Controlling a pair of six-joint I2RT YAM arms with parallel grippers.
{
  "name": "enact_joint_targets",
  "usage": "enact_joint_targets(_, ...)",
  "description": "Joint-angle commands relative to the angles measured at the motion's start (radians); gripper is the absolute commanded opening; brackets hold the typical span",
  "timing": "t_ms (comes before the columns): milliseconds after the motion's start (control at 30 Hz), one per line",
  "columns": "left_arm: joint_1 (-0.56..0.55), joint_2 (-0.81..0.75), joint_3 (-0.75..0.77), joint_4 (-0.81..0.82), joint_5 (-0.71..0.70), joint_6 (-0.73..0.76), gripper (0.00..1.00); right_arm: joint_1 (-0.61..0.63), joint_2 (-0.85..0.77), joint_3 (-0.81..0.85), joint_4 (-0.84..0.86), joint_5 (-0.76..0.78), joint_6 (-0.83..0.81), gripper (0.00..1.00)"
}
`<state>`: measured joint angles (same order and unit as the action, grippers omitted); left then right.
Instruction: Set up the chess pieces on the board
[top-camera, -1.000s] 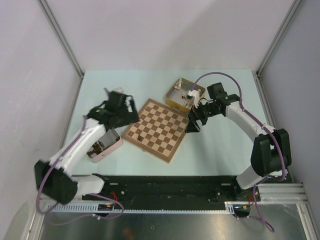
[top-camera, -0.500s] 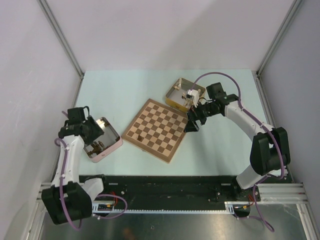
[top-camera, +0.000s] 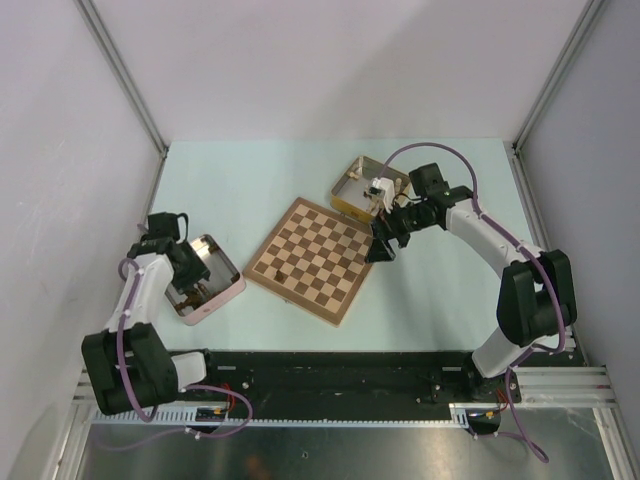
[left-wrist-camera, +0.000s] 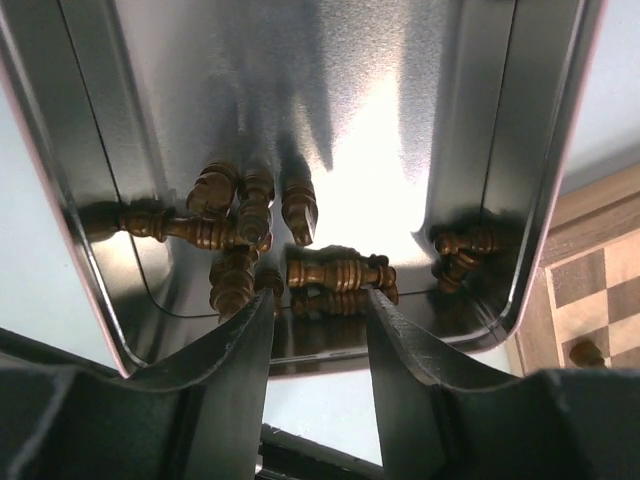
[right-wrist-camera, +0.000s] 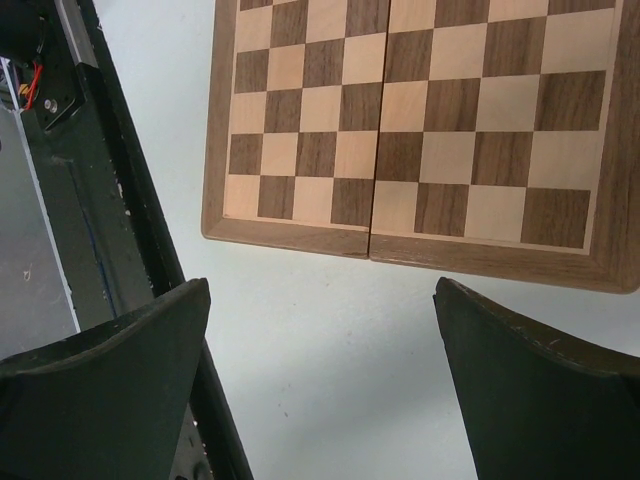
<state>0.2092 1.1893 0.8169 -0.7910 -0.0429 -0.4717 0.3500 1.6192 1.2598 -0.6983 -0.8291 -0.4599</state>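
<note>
The board (top-camera: 315, 262) lies cornerwise in the middle of the table (top-camera: 250, 175); bare table runs wide beyond its far side and narrower on its near side, up to the black rail (top-camera: 330, 372) where the arms are bolted; white walls close the table in on the left, the right and behind.

Left of the board, a narrow strip of table away from its left corner, sits a pink tin (top-camera: 232, 290); the left gripper (left-wrist-camera: 318, 345) hangs inside it with its fingers partway apart, the tips on either side of a heap of dark chess pieces (left-wrist-camera: 335, 272) lying on the tin floor; the tin's walls stand close on both sides of the fingers. A single dark piece (left-wrist-camera: 585, 352) rests on the board near that left corner.

Just beyond the board's far right edge is a yellow tin (top-camera: 352, 180). The right gripper (right-wrist-camera: 320, 330) hovers over bare table just off the board's right corner, fingers spread wide with nothing between them.

Whether the left fingertips touch any piece cannot be told. From above, the left arm covers part of the pink tin; the right wrist covers part of the yellow tin, in which light chess pieces can be made out.
</note>
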Motion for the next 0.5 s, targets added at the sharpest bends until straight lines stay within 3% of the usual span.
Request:
enact_joint_targets(0, -0.025, 0.042, 0.004, 0.041, -0.052, -0.018, 0.46, 0.007, 0.007, 0.053, 0.017, -0.021, 0.006, 1.0)
enact_joint_targets(467, -0.05, 0.207, 0.045, 0.118, -0.106, -0.016, 0.42, 0.007, 0.004, 0.055, 0.006, -0.011, 0.0, 1.0)
